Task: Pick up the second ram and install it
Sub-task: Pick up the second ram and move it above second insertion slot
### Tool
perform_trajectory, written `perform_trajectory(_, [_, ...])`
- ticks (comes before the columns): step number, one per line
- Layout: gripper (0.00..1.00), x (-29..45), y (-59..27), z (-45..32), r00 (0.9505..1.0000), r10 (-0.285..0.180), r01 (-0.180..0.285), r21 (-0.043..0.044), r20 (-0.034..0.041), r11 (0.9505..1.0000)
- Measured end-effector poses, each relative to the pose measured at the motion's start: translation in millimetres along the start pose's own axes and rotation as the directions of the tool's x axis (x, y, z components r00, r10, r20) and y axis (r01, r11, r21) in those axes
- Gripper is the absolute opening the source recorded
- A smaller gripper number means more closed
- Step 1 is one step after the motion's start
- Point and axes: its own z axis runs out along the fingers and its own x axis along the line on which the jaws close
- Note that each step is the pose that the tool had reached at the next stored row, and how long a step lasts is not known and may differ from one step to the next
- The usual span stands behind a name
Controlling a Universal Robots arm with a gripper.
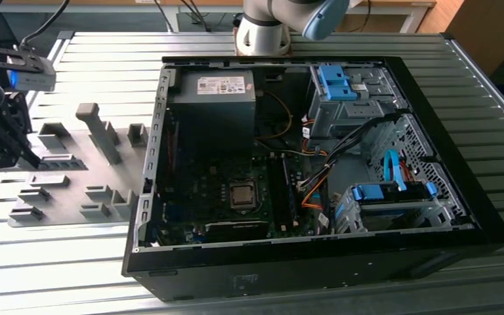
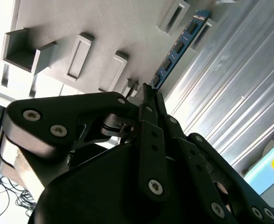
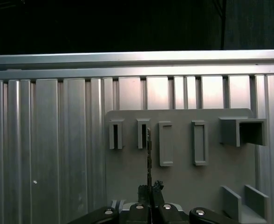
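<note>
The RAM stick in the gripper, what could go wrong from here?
The gripper pinches the second ram by one end, so the long free part could pivot or slip. Its free end sits close to the grey fixture blocks and might snag on them as it moves.

Ram stick (image 2: pixel 179 46): I count one.
Claw (image 2: pixel 149 91): one.
Slotted grey blocks (image 3: pixel 165 143): four in a row, in my first wrist view.
Grey fixture plate (image 1: pixel 73 146): one.
Computer case (image 1: pixel 322 269): one, on the bench (image 1: pixel 103 275).
Blue drive brackets (image 1: pixel 335 82): I see two.
Processor socket (image 1: pixel 241 195): one.
Power supply (image 1: pixel 212 98): one.
</note>
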Motion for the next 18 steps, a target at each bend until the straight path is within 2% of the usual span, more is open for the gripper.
perform_trajectory(18, [0.14,-0.3,0.1,-13.5,1.0000,0.000,0.000,0.0000,0.0002,1.0000])
